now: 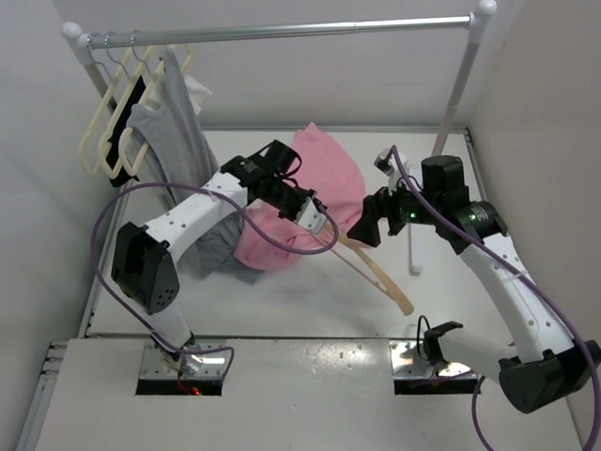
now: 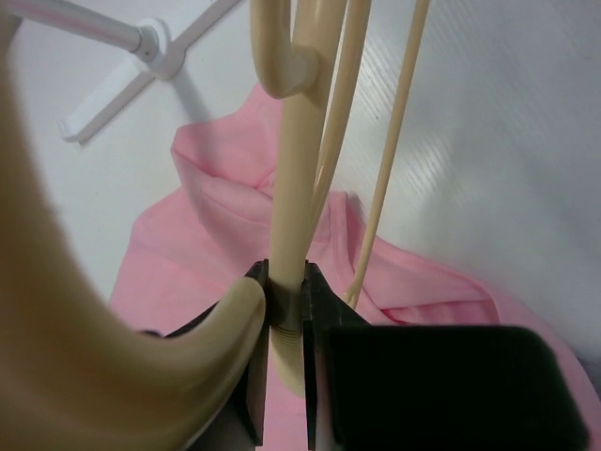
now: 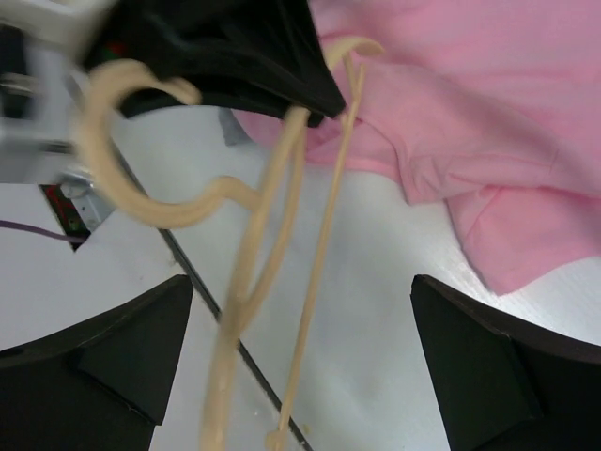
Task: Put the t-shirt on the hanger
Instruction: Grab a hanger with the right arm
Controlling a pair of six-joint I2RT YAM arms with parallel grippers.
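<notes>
Peach hanger [image 2: 286, 188] in left hand [image 2: 286, 303], apparently over t-shirt [image 2: 202, 249].

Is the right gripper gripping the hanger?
No. The right gripper is wide open, and the hanger passes between its fingers without touching either.

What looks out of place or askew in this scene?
The pink t-shirt lies crumpled on the table, not on the hanger, which slants askew in the left gripper. The right gripper is open, holding nothing.
</notes>
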